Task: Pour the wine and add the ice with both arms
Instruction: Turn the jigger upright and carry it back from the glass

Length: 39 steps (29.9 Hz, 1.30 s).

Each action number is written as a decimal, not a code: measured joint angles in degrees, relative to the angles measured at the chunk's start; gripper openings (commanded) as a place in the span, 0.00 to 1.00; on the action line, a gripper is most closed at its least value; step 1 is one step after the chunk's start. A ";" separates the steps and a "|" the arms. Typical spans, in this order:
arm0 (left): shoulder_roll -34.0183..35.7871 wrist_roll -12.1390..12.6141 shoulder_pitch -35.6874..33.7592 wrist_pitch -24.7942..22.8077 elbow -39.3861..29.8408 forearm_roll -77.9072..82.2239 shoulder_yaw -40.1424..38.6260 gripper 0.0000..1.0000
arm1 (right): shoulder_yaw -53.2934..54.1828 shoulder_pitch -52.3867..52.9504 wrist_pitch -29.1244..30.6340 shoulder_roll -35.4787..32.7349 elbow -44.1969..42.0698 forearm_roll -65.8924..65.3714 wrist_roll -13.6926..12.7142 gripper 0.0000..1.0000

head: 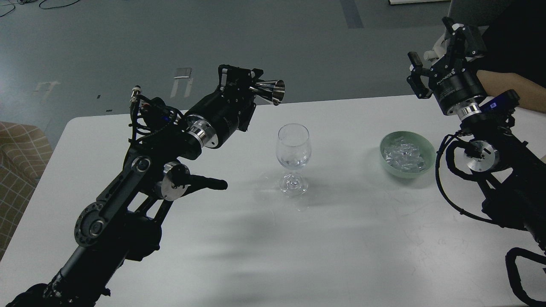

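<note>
A clear stemmed glass (293,157) stands upright mid-table, and a little clear wine (293,162) barely shows at the bottom of its bowl. My left gripper (249,87) is shut on a shiny metal jigger (268,90) and holds it up and to the left of the glass, its open cone toward the right. A pale green bowl (407,154) to the right holds a heap of clear ice (403,154). My right gripper (437,49) is open and empty, raised above and behind the bowl.
The white table (332,238) carries only the glass and the bowl. A bare human forearm (512,87) reaches in at the far right behind my right arm. A checked seat (17,157) stands left of the table.
</note>
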 measured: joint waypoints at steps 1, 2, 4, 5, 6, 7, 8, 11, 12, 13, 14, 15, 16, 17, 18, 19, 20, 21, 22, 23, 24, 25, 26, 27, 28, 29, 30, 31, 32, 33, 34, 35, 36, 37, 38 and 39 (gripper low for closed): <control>0.01 0.00 0.16 0.11 -0.04 -4.18 -1.78 0.00 | 0.00 0.00 -0.05 0.00 0.00 0.00 -0.03 1.00; 0.00 -0.10 0.50 0.23 -0.04 -8.36 -3.70 0.00 | 0.00 0.00 -0.07 0.00 0.00 -0.01 -0.04 1.00; 0.06 -0.62 1.80 1.10 -0.04 -16.97 -7.07 0.00 | 0.00 0.00 -0.17 0.00 0.00 -0.04 -0.05 1.00; 0.12 -0.91 2.87 1.54 -0.04 -20.62 -8.79 0.00 | 0.00 0.00 -0.21 0.00 0.00 -0.04 -0.07 1.00; 0.14 -1.13 4.35 1.89 -0.04 -23.61 -10.58 0.00 | 0.00 0.00 -0.29 0.00 0.00 -0.05 -0.10 1.00; 0.20 -1.30 5.39 2.16 -0.02 -25.33 -11.55 0.00 | 0.00 0.00 -0.40 0.00 0.00 -0.05 -0.12 1.00; 0.23 -1.50 6.63 2.24 -0.02 -26.76 -12.67 0.00 | -0.02 0.00 -0.48 0.00 0.00 -0.05 -0.13 1.00; -0.22 -1.94 11.07 2.24 -0.01 -30.82 -16.20 0.00 | -0.08 -0.11 -0.67 0.00 0.00 -0.05 -0.22 1.00; -0.42 -2.39 12.69 2.23 -0.02 -33.01 -17.52 0.00 | -0.09 -0.13 -0.74 0.02 0.00 -0.06 -0.23 1.00; -0.50 -3.11 13.92 2.23 -0.01 -35.38 -18.65 0.00 | -0.09 -0.16 -0.87 0.03 0.00 -0.05 -0.23 1.00; -0.51 -4.15 15.19 2.19 -0.01 -37.99 -19.72 0.00 | -0.09 -0.17 -0.93 0.04 0.00 -0.05 -0.23 1.00; -0.47 -5.03 16.30 2.15 -0.01 -40.17 -20.43 0.00 | -0.09 -0.18 -0.96 0.05 0.00 -0.05 -0.23 1.00; -0.42 -6.02 17.26 2.06 -0.01 -41.96 -20.90 0.00 | -0.09 -0.22 -0.99 0.06 0.00 -0.06 -0.24 1.00; -0.35 -7.21 18.34 1.78 0.01 -43.79 -21.25 0.00 | -0.09 -0.24 -1.02 0.06 0.00 -0.05 -0.25 1.00; -0.35 -8.25 19.28 1.50 0.15 -45.17 -21.53 0.00 | -0.09 -0.25 -1.04 0.07 0.00 -0.06 -0.28 1.00; -0.41 -8.96 20.01 1.04 0.28 -46.12 -21.90 0.00 | -0.09 -0.26 -1.04 0.07 0.00 -0.06 -0.30 1.00; -0.57 -9.60 20.69 0.62 0.47 -46.96 -22.43 0.00 | -0.09 -0.26 -1.06 0.07 0.00 -0.05 -0.31 1.00; -0.75 -10.04 21.29 0.31 0.64 -47.64 -22.80 0.00 | -0.09 -0.26 -1.06 0.07 0.00 -0.05 -0.31 1.00; -1.02 -10.32 21.78 -0.04 0.84 -48.22 -23.04 0.00 | -0.09 -0.26 -1.07 0.07 0.00 -0.05 -0.32 1.00; -1.36 -10.54 22.34 -0.52 1.23 -48.87 -23.33 0.00 | -0.09 -0.26 -1.07 0.07 0.00 -0.05 -0.32 1.00; -1.64 -10.67 22.87 -1.41 1.85 -49.40 -23.54 0.00 | -0.09 -0.26 -1.07 0.07 0.00 -0.05 -0.32 1.00; -1.90 -10.72 23.31 -2.18 2.60 -49.69 -23.78 0.00 | -0.09 -0.28 -1.07 0.07 0.00 -0.05 -0.32 1.00; -2.20 -10.78 23.80 -3.24 3.54 -49.88 -23.95 0.00 | -0.09 -0.30 -1.07 0.07 0.00 -0.05 -0.32 1.00; -2.40 -10.81 24.24 -4.37 4.41 -50.01 -24.09 0.00 | -0.09 -0.33 -1.07 0.11 0.00 -0.05 -0.32 1.00; -2.55 -10.81 24.62 -5.30 5.23 -50.09 -24.16 0.00 | -0.10 -0.34 -1.07 0.15 0.00 -0.05 -0.32 1.00; -2.66 -10.81 25.01 -6.70 6.33 -50.12 -24.22 0.00 | -0.10 -0.34 -1.07 0.15 0.00 -0.05 -0.33 1.00; -2.76 -10.81 25.24 -8.55 7.71 -50.13 -24.27 0.00 | -0.10 -0.34 -1.07 0.15 0.00 -0.05 -0.32 1.00; -2.89 -10.77 25.34 -10.13 9.47 -50.13 -24.30 0.00 | -0.10 -0.35 -1.07 0.15 0.00 -0.05 -0.33 1.00; -3.02 -10.76 25.35 -11.52 11.00 -50.13 -24.32 0.00 | -0.10 -0.36 -1.07 0.14 0.00 -0.05 -0.33 1.00; -3.18 -10.73 25.32 -12.97 12.45 -50.13 -24.34 0.00 | -0.10 -0.40 -1.07 0.14 0.00 -0.05 -0.32 1.00; -3.39 -10.71 25.13 -13.78 13.87 -50.12 -24.39 0.00 | -0.10 -0.42 -1.07 0.14 0.00 -0.05 -0.33 1.00; -3.52 -10.71 24.96 -14.37 14.79 -50.11 -24.45 0.00 | -0.10 -0.43 -1.07 0.14 0.00 -0.05 -0.32 1.00; -3.64 -10.71 24.69 -14.91 15.70 -50.05 -24.51 0.00 | -0.10 -0.43 -1.07 0.14 0.00 -0.05 -0.32 1.00; -3.77 -10.73 24.35 -15.16 16.75 -49.99 -24.66 0.00 | -0.10 -0.44 -1.11 0.15 0.00 -0.05 -0.33 1.00; -3.89 -10.78 24.09 -15.34 17.58 -49.95 -24.80 0.01 | -0.10 -0.44 -1.23 0.20 0.00 -0.05 -0.32 1.00; -4.02 -10.86 23.83 -15.44 18.37 -49.92 -24.95 0.04 | -0.10 -0.44 -1.31 0.24 0.00 -0.05 -0.32 1.00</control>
